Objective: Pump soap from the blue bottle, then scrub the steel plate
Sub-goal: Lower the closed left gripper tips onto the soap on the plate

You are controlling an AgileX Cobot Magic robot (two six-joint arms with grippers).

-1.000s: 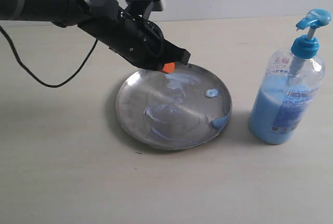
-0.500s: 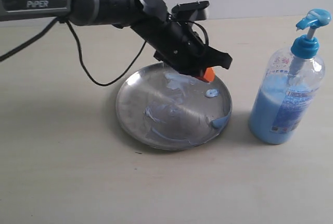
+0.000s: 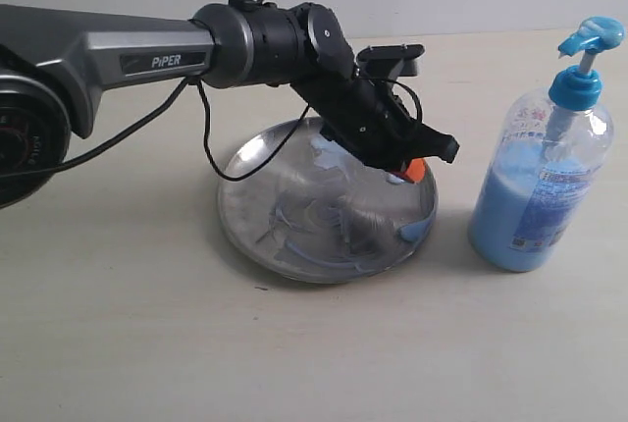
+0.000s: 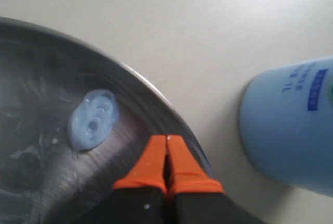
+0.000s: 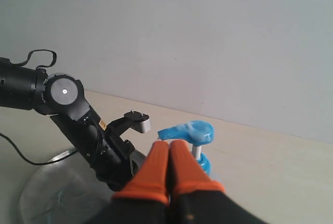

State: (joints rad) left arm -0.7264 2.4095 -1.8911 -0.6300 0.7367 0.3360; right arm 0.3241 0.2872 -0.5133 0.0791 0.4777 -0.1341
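The steel plate (image 3: 240, 216) lies mid-table, streaked with whitish-blue soap (image 3: 314, 218) and holding a small pool at its right rim (image 3: 413, 231). My left gripper (image 3: 416, 169) is shut and empty, its orange fingertips low over the plate's right rim. In the left wrist view the gripper (image 4: 167, 139) sits just inside the plate's rim (image 4: 140, 81), beside a round soap blob (image 4: 92, 120). The blue bottle (image 3: 535, 196) stands upright right of the plate, and its base (image 4: 291, 125) is close by. My right gripper (image 5: 169, 146) is shut and empty, hanging above and before the pump head (image 5: 187, 132).
The left arm (image 3: 265, 44) stretches from the left edge over the plate's far half, with a black cable (image 3: 209, 142) looping below it. A pale wall (image 5: 182, 36) rises behind the table. The right gripper lies outside the exterior view.
The left arm has swept rightward across the far side of the plate, from the middle of its far rim to its right rim by the soap blob. Its gripper stays shut. The bottle has not moved.
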